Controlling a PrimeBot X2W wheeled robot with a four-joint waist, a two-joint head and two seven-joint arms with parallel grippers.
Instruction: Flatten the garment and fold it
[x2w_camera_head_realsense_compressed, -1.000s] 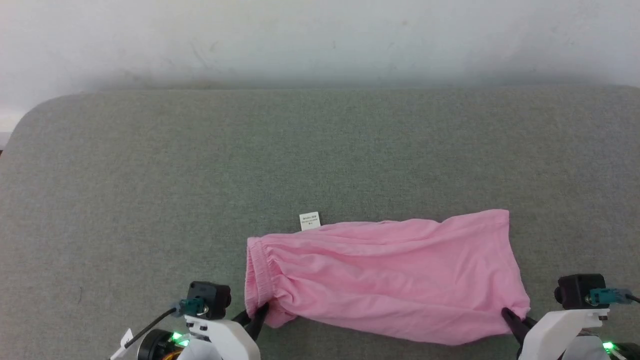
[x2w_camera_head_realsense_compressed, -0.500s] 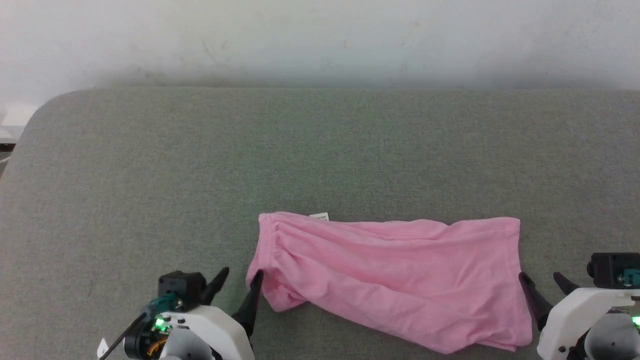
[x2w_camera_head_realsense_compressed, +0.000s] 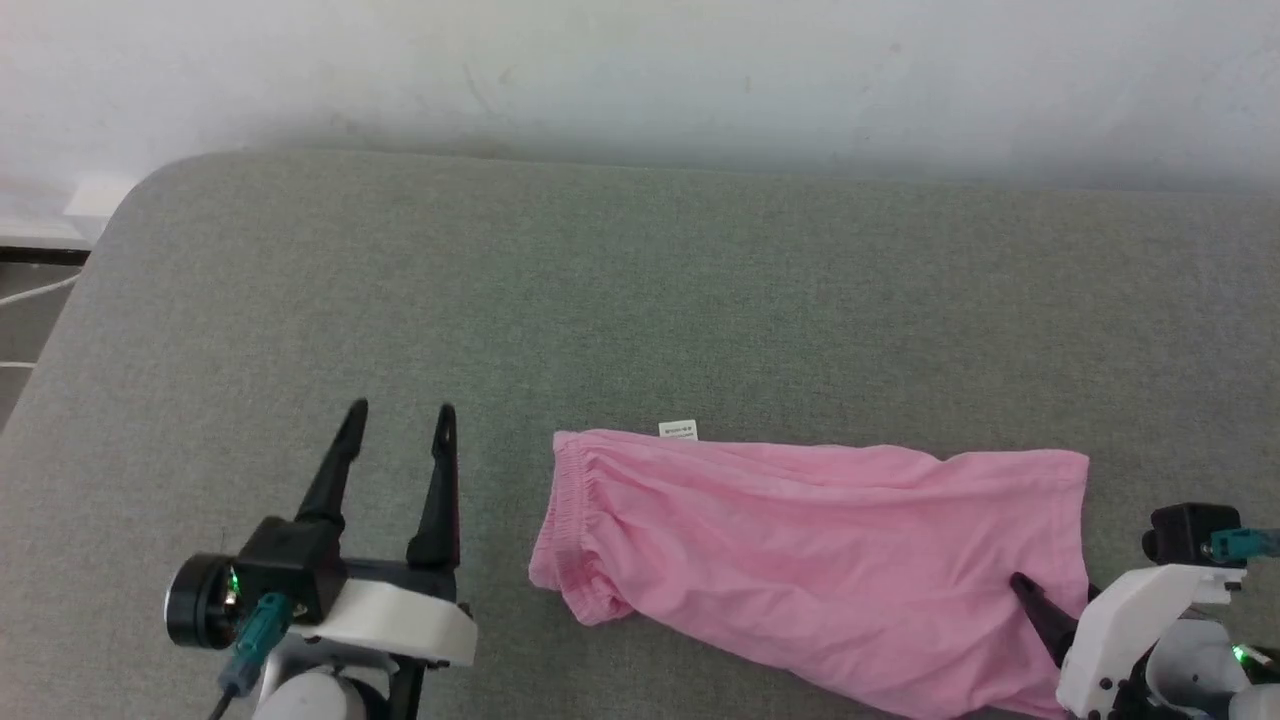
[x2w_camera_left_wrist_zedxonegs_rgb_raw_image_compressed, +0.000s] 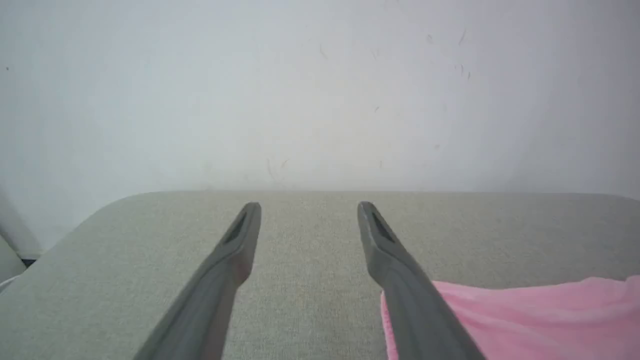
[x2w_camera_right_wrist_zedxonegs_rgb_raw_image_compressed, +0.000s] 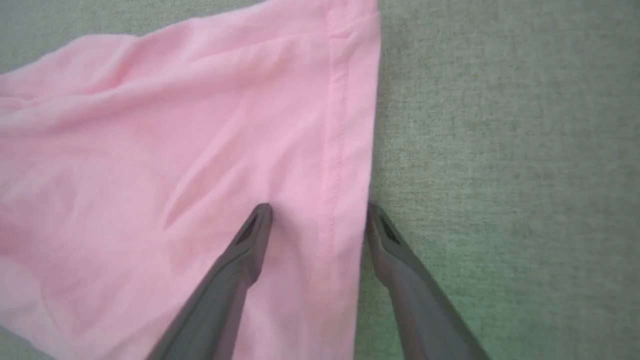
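the garment (x2w_camera_head_realsense_compressed: 800, 540) lies lengthwise on the grey desk (x2w_camera_head_realsense_compressed: 640, 300), creased, waistband (x2w_camera_head_realsense_compressed: 570, 520) leftward; left gripper (x2w_camera_head_realsense_compressed: 402, 408) hovers beside the waistband, jaws spread and empty; right gripper (x2w_camera_right_wrist_zedxonegs_rgb_raw_image_compressed: 317, 207) straddles the leg hem (x2w_camera_right_wrist_zedxonegs_rgb_raw_image_compressed: 345, 100), jaws spread, probably ready to pull it flat

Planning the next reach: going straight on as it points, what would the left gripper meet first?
The way looks free: the left gripper points over the grey surface toward the white wall, garment off to its right. Height unclear.
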